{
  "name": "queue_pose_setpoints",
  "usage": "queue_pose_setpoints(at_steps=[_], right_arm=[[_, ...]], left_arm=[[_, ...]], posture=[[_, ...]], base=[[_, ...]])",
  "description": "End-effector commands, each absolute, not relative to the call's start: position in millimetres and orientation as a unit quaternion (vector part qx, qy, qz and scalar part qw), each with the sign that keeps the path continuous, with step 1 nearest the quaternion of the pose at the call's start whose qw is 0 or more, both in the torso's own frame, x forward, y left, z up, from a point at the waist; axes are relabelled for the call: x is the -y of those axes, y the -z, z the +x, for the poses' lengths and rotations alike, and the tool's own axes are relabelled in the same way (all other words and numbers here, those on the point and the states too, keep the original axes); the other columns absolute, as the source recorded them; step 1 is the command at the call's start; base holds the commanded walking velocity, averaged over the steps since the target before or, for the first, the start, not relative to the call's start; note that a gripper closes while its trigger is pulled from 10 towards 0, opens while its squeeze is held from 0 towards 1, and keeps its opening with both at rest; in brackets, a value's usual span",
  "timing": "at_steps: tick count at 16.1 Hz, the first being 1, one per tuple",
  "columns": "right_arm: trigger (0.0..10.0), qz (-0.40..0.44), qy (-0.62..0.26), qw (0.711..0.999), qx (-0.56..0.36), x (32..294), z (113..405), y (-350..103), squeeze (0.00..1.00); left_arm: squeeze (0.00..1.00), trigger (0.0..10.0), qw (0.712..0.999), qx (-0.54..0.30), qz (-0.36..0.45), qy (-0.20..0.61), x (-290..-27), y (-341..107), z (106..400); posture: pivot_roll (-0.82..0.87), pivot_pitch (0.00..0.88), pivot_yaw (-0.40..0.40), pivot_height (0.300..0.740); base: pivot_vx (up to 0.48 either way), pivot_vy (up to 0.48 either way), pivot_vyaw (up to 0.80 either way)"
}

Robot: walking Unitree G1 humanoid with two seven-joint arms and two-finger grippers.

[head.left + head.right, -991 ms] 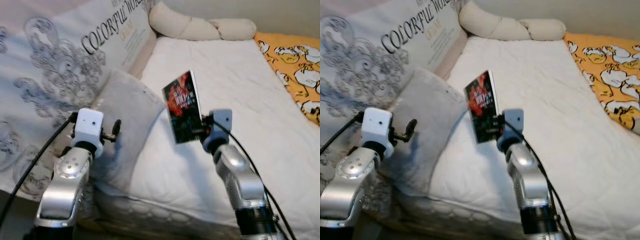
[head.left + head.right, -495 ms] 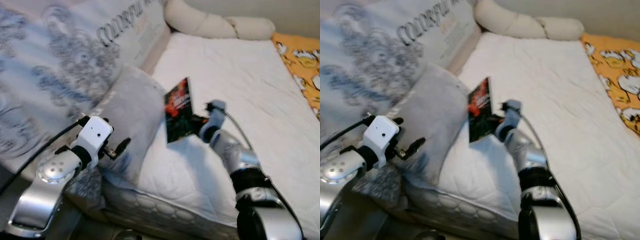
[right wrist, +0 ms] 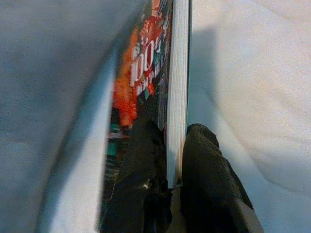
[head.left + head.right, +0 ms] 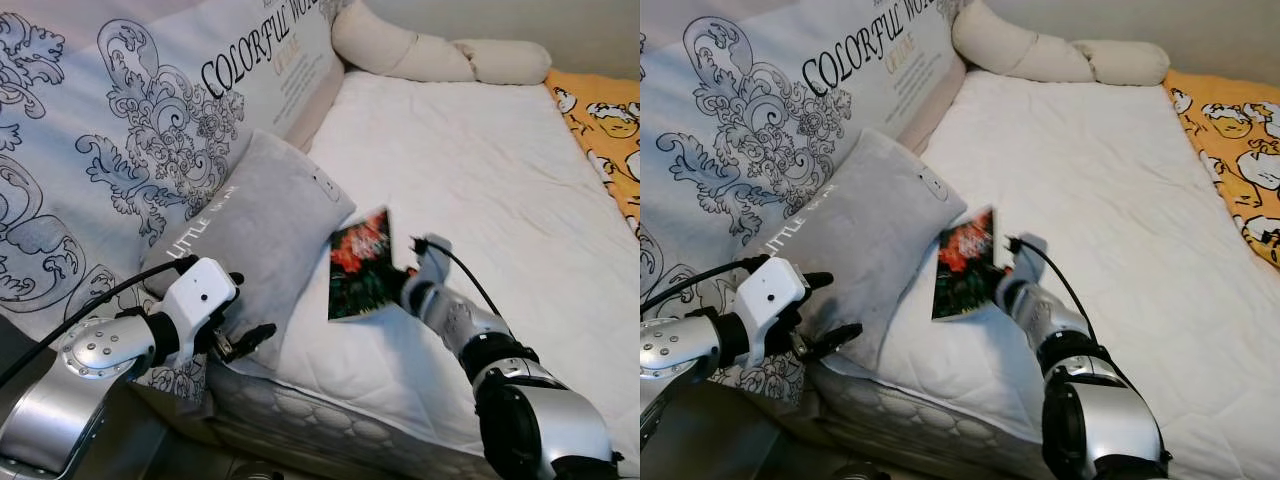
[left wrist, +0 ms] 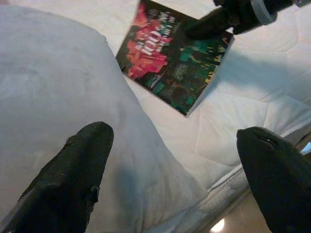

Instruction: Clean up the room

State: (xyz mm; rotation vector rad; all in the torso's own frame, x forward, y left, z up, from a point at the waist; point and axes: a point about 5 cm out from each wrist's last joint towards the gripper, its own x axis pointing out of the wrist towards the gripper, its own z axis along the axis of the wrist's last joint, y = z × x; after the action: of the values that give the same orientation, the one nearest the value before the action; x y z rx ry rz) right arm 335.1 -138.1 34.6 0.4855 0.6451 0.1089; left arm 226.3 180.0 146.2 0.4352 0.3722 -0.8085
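Note:
A paperback book [image 4: 360,265] with a dark red and green cover is tilted low over the white mattress [image 4: 480,160], just beside the grey pillow [image 4: 260,240]. My right gripper [image 3: 172,165] is shut on the book's [image 3: 177,73] right edge, one black finger on each side. In the left wrist view the book [image 5: 175,73] leans with its lower corner close to the quilted sheet; I cannot tell whether it touches. My left gripper [image 4: 245,310] is open near the pillow's front corner, its fingers [image 5: 73,179] spread wide above the pillow [image 5: 53,111], holding nothing.
A large white cushion [image 4: 130,130] printed with grey ornaments and lettering leans at the left behind the pillow. A beige bolster [image 4: 420,55] lies at the head of the bed. An orange patterned blanket [image 4: 610,120] covers the right edge. The mattress's front edge [image 4: 330,420] is below.
My right arm has stretched forward and lowered the book from upright in the air to low beside the grey pillow. The left gripper dropped toward the pillow's front corner. The camera also shifted.

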Motion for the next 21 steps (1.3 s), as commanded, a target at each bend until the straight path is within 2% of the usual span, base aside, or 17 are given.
queue_pose_setpoints(at_steps=[1, 4, 6, 10, 13, 15, 17, 21], right_arm=[[10.0, 0.228, -0.023, 0.919, -0.321, 147.8, 329.1, -26.2, 0.00], [10.0, 0.222, 0.041, 0.911, -0.344, 170.7, 309.4, -4.2, 0.00], [10.0, 0.229, 0.060, 0.904, -0.357, 178.4, 298.0, 6.8, 1.00], [10.0, 0.216, 0.072, 0.902, -0.366, 181.4, 288.9, 15.4, 1.00], [10.0, 0.187, 0.062, 0.915, -0.353, 179.1, 285.9, 18.0, 1.00], [10.0, 0.147, 0.034, 0.935, -0.321, 178.5, 289.3, 13.0, 1.00], [10.0, 0.148, 0.026, 0.957, -0.247, 180.3, 296.0, -1.1, 1.00], [10.0, 0.151, 0.019, 0.978, -0.144, 168.7, 291.8, -30.0, 1.00]], left_arm=[[0.65, 10.0, 0.875, -0.176, 0.213, 0.398, -177.0, -150.3, 225.4], [0.65, 10.0, 0.870, -0.181, 0.208, 0.408, -175.1, -150.1, 227.6], [0.65, 10.0, 0.868, -0.183, 0.212, 0.411, -174.7, -148.8, 231.6], [0.65, 10.0, 0.869, -0.180, 0.211, 0.409, -173.6, -148.3, 236.2], [0.65, 10.0, 0.881, -0.173, 0.199, 0.393, -172.1, -142.6, 237.7], [0.65, 10.0, 0.907, -0.158, 0.177, 0.348, -169.6, -135.8, 242.7], [0.65, 10.0, 0.937, -0.143, 0.134, 0.288, -168.1, -127.0, 246.6], [0.67, 10.0, 0.971, -0.122, 0.109, 0.175, -174.0, -119.0, 249.2]], posture=[[0.17, 0.000, 0.034, 0.740], [0.15, 0.000, 0.053, 0.740], [0.15, 0.000, 0.064, 0.740], [0.14, 0.000, 0.061, 0.740], [0.11, 0.000, 0.058, 0.740], [0.07, 0.000, 0.052, 0.740], [0.04, 0.000, 0.041, 0.740], [0.00, 0.000, 0.043, 0.740]], base=[[0.000, 0.000, 0.00], [0.000, 0.000, 0.00], [0.000, 0.000, 0.00], [0.000, 0.000, 0.00], [0.000, 0.000, 0.00], [0.000, 0.000, 0.00], [0.000, 0.000, 0.00], [0.000, -0.071, 0.00]])
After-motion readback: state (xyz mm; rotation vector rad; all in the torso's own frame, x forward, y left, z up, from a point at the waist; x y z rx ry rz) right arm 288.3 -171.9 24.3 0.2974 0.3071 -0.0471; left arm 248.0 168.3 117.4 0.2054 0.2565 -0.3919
